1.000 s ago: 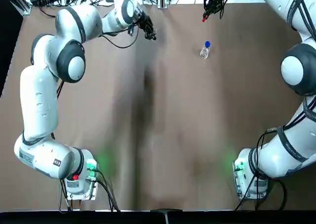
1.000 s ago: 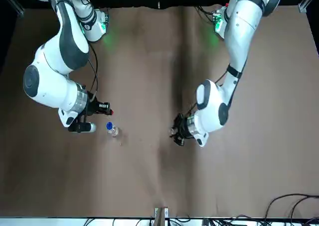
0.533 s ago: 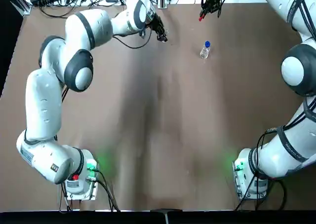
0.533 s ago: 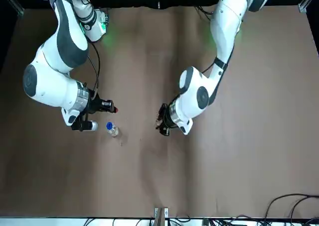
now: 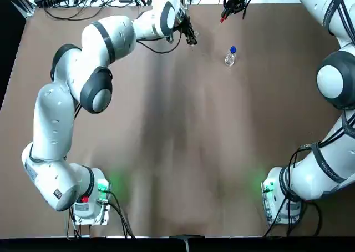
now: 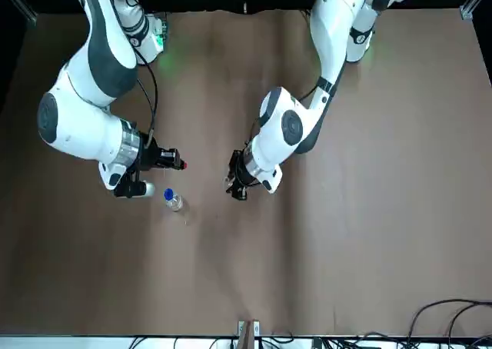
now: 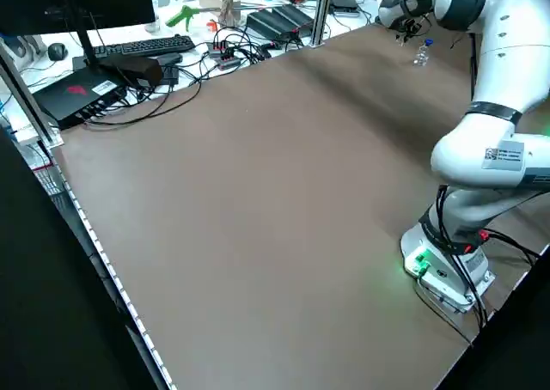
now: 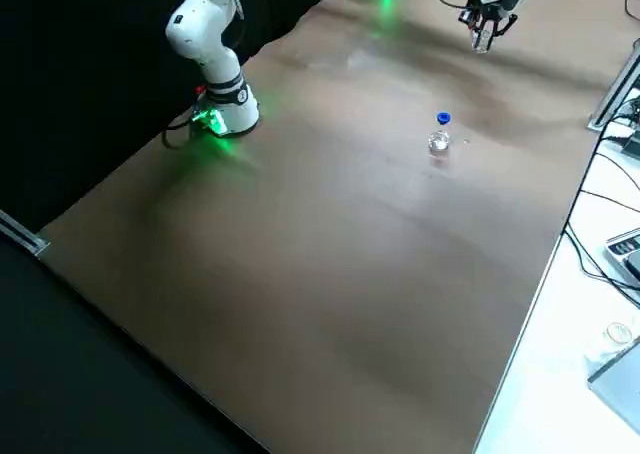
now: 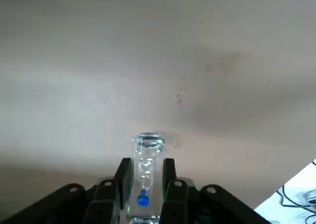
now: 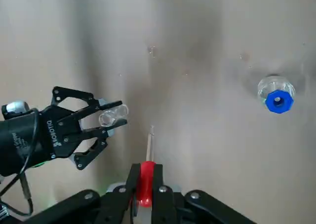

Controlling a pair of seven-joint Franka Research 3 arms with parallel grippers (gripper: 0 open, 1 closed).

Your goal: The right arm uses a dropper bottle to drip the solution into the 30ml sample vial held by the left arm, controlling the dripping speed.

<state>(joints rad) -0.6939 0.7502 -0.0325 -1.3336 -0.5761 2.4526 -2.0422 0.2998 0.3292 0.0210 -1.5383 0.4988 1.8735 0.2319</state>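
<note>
A: Left gripper (image 9: 148,167) is sitting closer to the right gripper (image 10: 144,170) than before.
B: Dropper bottle (image 10: 271,85) is standing on the table (image 5: 183,152), near the right gripper, not between the two.
A: Grips?
B: Left is pinching the sample vial (image 9: 149,157); right is squeezing the red dropper top (image 10: 146,184), glass tip protruding.

the brown surface (image 5: 183,169) carries a clear blue-collared bottle (image 5: 231,56), upright in the upper right of the top view's frame, and both arms' bases.
</note>
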